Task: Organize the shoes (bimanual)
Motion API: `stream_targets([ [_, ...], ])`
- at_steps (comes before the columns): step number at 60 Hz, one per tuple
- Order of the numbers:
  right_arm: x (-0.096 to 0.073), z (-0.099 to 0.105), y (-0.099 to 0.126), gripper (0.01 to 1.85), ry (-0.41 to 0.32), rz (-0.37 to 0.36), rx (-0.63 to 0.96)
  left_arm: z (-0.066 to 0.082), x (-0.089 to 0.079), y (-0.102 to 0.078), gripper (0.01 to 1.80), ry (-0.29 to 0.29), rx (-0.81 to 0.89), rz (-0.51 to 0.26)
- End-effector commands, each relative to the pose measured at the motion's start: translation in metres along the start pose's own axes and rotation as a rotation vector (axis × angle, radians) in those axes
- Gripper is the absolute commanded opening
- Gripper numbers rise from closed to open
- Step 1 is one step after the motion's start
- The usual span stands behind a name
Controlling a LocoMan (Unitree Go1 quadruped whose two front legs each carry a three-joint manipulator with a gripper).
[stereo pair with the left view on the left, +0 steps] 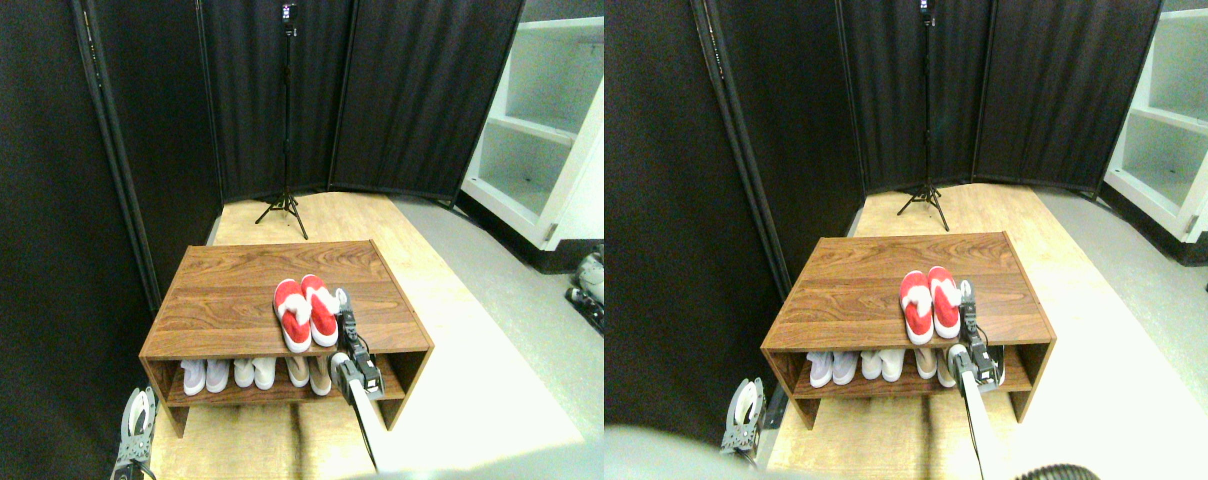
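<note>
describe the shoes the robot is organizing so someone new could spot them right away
Find the low wooden shoe rack in front of the black curtains. On its top board, right of middle, sits a pair of red shoes side by side. They are the only bright red pair; the pairs on the shelf below are pale.

Counted in view: two red shoes (pixel 305 311) on one wooden shoe rack (pixel 224 300), six pale shoes (pixel 254 372) on its lower shelf, two manipulators, one tripod stand (pixel 285 150), one white shelving unit (pixel 539 130).
</note>
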Motion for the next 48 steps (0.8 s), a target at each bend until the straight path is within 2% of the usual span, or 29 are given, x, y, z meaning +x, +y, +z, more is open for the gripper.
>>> stream_targets([
  [1, -0.003, -0.01, -0.001, 0.01, 0.036, 0.008, -0.021, 0.0, 0.002, -0.005, 0.01, -0.015, -0.005, -0.032],
  [14, -0.015, -0.019, -0.006, 0.01, 0.036, -0.009, -0.023, 0.0, 0.006, -0.004, 0.01, -0.006, -0.006, -0.026],
  [24, -0.015, -0.016, -0.005, 0.01, 0.028, 0.004, -0.036, 0.0, 0.008, -0.004, 0.01, 0.002, -0.025, -0.027],
  [34, -0.009, 0.005, 0.005, 0.01, -0.013, 0.029, -0.08, 0.001, 0.009, -0.002, 0.01, -0.002, -0.023, -0.028],
  [40, -0.011, 0.023, 0.018, 0.01, 0.004, 0.101, -0.104, 0.001, 0.01, -0.002, 0.01, 0.0, -0.025, -0.024],
  [42, -0.013, 0.032, 0.024, 0.01, 0.006, 0.158, -0.131, 0.001, 0.01, -0.001, 0.01, 0.003, -0.022, -0.024],
  [48, -0.026, 0.05, 0.04, 0.01, -0.011, 0.199, -0.149, 0.001, 0.012, -0.001, 0.01, 0.012, -0.024, -0.024],
])
